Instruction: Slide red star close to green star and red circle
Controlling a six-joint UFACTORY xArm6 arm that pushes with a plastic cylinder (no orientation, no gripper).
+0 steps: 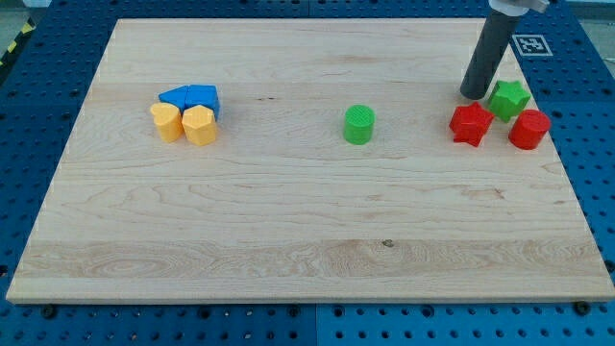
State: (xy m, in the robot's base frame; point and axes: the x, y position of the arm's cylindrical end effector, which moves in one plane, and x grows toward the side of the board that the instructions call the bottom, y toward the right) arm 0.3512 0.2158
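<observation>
red star (pixel 470 124) already sits near green star (pixel 509 99) and red circle (pixel 528 129), so basically done. my tip (pixel 474 95), no gripper, holds nothing, sits just beyond the red star; maybe one small nudge right.

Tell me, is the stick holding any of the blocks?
No, nothing is held. My tip only pushes; it stands just above the red star, left of the green star.
</observation>
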